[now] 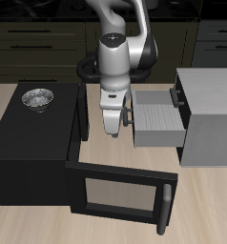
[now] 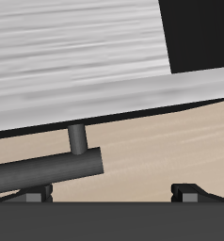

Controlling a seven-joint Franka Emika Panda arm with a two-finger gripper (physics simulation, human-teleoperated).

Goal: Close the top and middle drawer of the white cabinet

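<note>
The white cabinet (image 1: 213, 105) stands beside the arm, its front facing the gripper. Its middle drawer (image 1: 160, 122) is pulled far out, with its dark bar handle (image 1: 133, 115) at the outer end. The top drawer's handle (image 1: 175, 95) sits close to the cabinet face; I cannot tell if that drawer is fully in. My gripper (image 1: 112, 130) hangs just outside the middle drawer's handle, open and empty. In the wrist view the grey drawer front (image 2: 76, 66) and its handle (image 2: 48, 168) are close ahead, beyond my spread fingertips (image 2: 29, 194).
A black microwave (image 1: 30, 143) stands beside the arm, opposite the cabinet, with its door (image 1: 115, 193) swung open toward the table's front edge. A metal bowl (image 1: 36, 97) sits on top of it. The gripper is in the gap between microwave and drawer.
</note>
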